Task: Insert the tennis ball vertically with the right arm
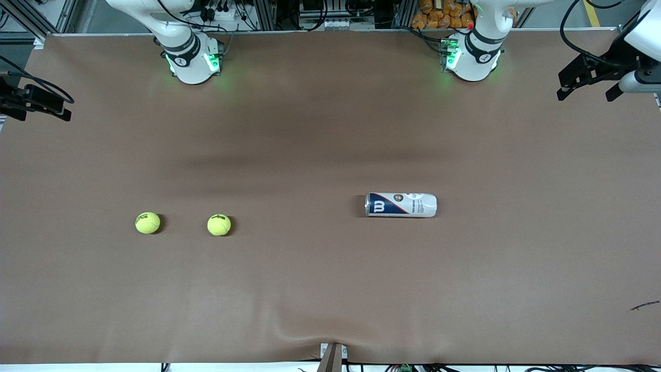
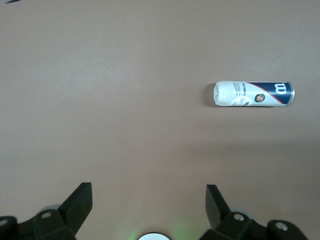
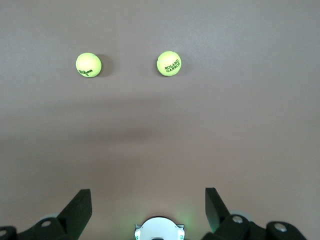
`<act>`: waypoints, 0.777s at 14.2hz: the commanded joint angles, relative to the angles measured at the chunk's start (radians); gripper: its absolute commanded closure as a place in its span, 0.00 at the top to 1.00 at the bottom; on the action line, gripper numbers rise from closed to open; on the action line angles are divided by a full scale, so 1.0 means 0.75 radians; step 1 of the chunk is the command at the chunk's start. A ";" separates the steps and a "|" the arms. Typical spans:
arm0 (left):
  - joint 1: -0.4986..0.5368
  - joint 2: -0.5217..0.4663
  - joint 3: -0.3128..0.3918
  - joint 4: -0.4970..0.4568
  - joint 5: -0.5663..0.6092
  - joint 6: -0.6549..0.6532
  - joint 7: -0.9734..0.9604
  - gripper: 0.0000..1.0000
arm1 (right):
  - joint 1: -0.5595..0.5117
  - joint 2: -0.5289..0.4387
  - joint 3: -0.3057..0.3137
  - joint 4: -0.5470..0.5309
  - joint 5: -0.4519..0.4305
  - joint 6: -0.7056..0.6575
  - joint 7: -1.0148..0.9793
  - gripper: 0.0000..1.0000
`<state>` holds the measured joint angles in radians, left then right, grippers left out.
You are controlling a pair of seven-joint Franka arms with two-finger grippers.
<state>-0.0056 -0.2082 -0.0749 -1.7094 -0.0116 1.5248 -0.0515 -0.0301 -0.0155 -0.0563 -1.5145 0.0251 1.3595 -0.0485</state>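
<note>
Two yellow-green tennis balls lie apart on the brown table toward the right arm's end: one (image 1: 147, 222) (image 3: 88, 65) closer to that end, the other (image 1: 219, 225) (image 3: 169, 63) closer to the middle. A white and blue ball can (image 1: 400, 205) (image 2: 254, 94) lies on its side toward the left arm's end. My right gripper (image 1: 64, 107) (image 3: 147, 192) hangs open and empty over the table's edge at the right arm's end. Over the edge at the left arm's end, my left gripper (image 1: 583, 95) (image 2: 148, 189) is open and empty too. Both arms wait.
The two arm bases (image 1: 193, 62) (image 1: 472, 59) stand at the table's edge farthest from the front camera. The brown cover (image 1: 330, 289) has a small fold at its nearest edge (image 1: 330, 338). A small dark scrap (image 1: 644, 306) lies near the left arm's end.
</note>
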 commanded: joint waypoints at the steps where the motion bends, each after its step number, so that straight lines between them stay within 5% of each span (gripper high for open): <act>1: -0.001 0.042 -0.007 0.062 0.036 -0.049 0.009 1.00 | -0.009 -0.010 0.005 -0.010 -0.009 -0.003 -0.013 1.00; 11: -0.007 0.094 -0.021 0.111 0.038 -0.074 0.009 1.00 | -0.025 -0.002 0.001 0.005 -0.007 -0.021 -0.013 1.00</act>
<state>-0.0082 -0.1474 -0.0852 -1.6554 -0.0048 1.4928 -0.0515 -0.0323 -0.0155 -0.0598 -1.5149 0.0247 1.3531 -0.0485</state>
